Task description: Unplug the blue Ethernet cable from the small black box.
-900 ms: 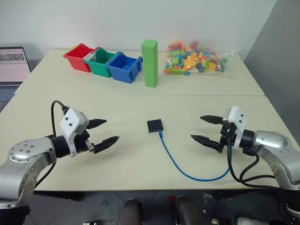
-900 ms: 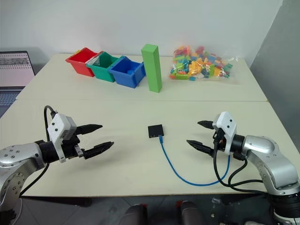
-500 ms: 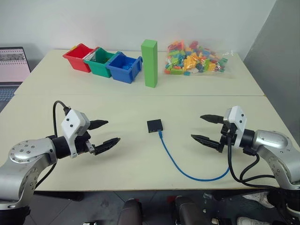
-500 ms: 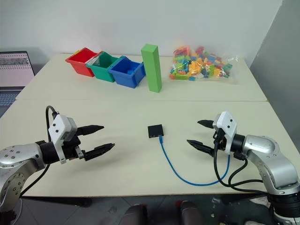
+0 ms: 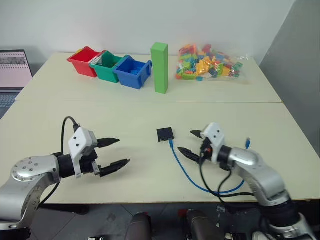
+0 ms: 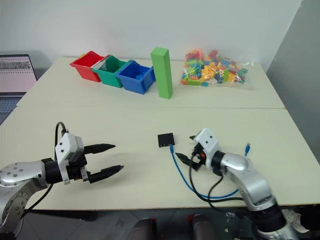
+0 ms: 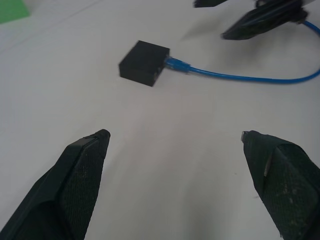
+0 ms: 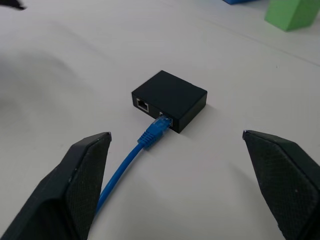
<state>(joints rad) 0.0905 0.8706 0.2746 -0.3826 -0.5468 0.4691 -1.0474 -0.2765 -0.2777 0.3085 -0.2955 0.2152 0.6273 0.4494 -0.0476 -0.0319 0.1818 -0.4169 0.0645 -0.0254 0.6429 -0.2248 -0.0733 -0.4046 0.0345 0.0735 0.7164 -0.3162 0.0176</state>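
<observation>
1. Head pair: set high, looking forward and down across the cream table (image 5: 125, 105); side by side, nearly the same field, from both arms to the far bins and wall.
2. Left wrist: low over the tabletop, close, aimed along its own fingers (image 7: 75, 170) at the small black box (image 7: 144, 62), with the right gripper (image 7: 240, 17) beyond.
3. Right wrist: nearer still, facing the box's port side (image 8: 169, 100) and the blue Ethernet cable (image 8: 150, 137); shares box and cable with every other view.
</observation>
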